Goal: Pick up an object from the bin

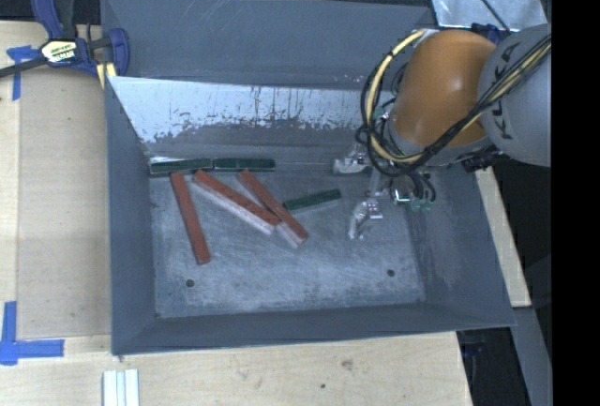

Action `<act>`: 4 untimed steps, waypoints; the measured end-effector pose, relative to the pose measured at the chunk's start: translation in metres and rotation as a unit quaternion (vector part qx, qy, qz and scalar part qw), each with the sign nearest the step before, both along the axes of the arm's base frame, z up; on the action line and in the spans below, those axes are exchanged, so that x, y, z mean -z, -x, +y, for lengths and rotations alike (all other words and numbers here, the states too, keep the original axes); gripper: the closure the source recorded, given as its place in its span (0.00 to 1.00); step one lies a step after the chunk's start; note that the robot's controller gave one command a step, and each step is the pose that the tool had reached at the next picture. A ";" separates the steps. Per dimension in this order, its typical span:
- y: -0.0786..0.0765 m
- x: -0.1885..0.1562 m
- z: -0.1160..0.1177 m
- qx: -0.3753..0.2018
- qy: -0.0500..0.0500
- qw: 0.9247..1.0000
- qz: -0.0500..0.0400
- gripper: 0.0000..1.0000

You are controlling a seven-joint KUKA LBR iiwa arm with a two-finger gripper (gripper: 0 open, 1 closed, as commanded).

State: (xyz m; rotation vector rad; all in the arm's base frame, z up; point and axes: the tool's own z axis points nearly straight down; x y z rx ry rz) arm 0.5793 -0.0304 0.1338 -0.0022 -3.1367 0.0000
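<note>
Jaws, we see, stand apart and empty over the bin (281, 278) floor, just right of a dark green stick (312, 200) near reddish sticks (190, 218).

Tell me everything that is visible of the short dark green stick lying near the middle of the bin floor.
The short dark green stick is a thin, straight, flat bar of one plain colour; it looks like plastic or painted wood. It lies flat on the floor of the grey metal bin, almost level across the view, with its right end a little higher. Its left end reaches the nearest reddish-brown stick; whether they touch cannot be told. The gripper is to its right, apart from it.
</note>
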 end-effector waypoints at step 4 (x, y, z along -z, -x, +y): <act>-0.042 -0.077 0.021 -0.106 0.000 0.994 -0.005 1.00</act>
